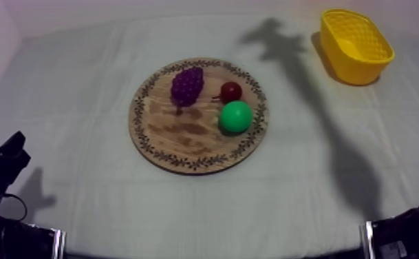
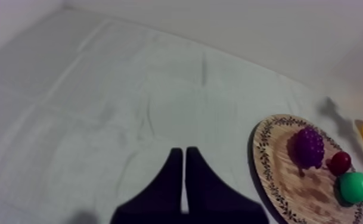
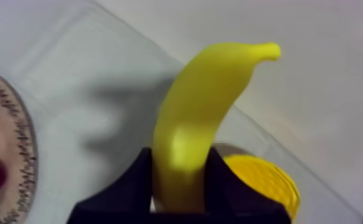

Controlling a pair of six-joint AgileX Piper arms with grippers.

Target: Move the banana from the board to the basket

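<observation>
The yellow banana stands upright between the black fingers of my right gripper, which is shut on it above the cloth. The yellow basket lies just beyond and below the banana; in the top view the basket sits at the far right. The round wooden board in the middle carries purple grapes, a small red fruit and a green fruit. My left gripper is shut on nothing, a narrow wedge over bare cloth left of the board, low at the left side.
The right arm's shadow runs across the cloth from the basket toward the near right, where part of that arm shows at the edge. Open cloth lies between board and basket. Walls border the table at the back and left.
</observation>
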